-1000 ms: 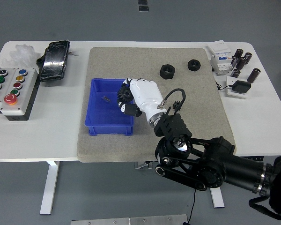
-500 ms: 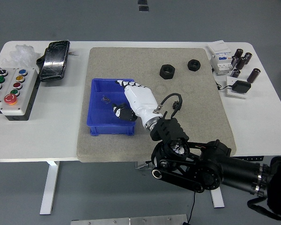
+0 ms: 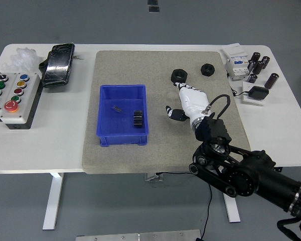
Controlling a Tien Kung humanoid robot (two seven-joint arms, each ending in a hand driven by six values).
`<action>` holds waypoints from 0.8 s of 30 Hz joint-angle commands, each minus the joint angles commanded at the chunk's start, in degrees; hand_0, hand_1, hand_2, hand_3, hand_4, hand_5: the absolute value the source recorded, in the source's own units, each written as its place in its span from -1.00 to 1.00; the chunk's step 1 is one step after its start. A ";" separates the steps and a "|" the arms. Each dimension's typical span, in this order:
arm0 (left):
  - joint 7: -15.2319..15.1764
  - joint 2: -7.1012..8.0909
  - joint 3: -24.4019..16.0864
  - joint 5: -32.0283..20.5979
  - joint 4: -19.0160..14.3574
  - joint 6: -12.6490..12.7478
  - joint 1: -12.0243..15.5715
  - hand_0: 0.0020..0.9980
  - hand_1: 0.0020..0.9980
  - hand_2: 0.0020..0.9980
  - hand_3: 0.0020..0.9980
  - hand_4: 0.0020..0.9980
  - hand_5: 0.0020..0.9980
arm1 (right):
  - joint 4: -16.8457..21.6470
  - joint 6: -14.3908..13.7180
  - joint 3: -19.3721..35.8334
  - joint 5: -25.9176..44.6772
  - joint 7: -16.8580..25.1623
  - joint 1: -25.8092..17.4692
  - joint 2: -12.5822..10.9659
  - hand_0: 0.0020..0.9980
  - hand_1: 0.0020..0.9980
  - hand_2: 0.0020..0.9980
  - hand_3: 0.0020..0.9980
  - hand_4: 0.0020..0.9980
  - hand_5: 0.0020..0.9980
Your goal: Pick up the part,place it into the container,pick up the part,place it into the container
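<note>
A blue bin [image 3: 104, 134] stands on the grey mat [image 3: 160, 150]. A black gear [image 3: 137, 119] lies inside the bin at its right side, next to a small dark piece [image 3: 117, 107]. Two black nut-like parts lie on the mat's far side, a larger one [image 3: 180, 76] and a smaller one [image 3: 207, 69]. My right hand [image 3: 184, 103], white with black fingertips, hovers over the mat just below the larger part. Its fingers are spread and hold nothing. My left arm is out of view.
A button box [image 3: 10, 94] and a black pouch [image 3: 59, 64] sit on the table's left. Electrical parts, black cylinders [image 3: 258, 65] and a black square block [image 3: 257, 93] crowd the far right corner.
My right hand let go of the black gear, which now lies in the bin. The hand has pulled back to the right, out of the bin and over the mat.
</note>
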 joint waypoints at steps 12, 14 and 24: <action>-0.21 -0.04 0.36 -0.09 0.00 -0.11 -0.20 0.34 0.14 0.06 0.31 0.32 -0.08 | -3.56 6.10 -0.62 -0.57 0.00 -0.78 -0.31 0.10 0.38 0.45 0.65 -0.33 -0.58; -0.23 -0.02 0.33 -0.06 0.00 -0.10 -0.18 0.34 0.14 0.06 0.31 0.32 -0.08 | -3.73 6.46 -0.53 -1.14 0.00 -0.72 -0.33 0.10 0.38 0.45 0.65 -0.33 -0.58; -0.18 -0.10 0.52 0.05 0.00 -0.20 -0.22 0.34 0.14 0.07 0.32 0.31 -0.07 | -4.19 4.39 -0.86 -2.41 0.00 -0.61 -0.33 -0.33 -0.13 -0.32 -0.02 -1.00 -0.97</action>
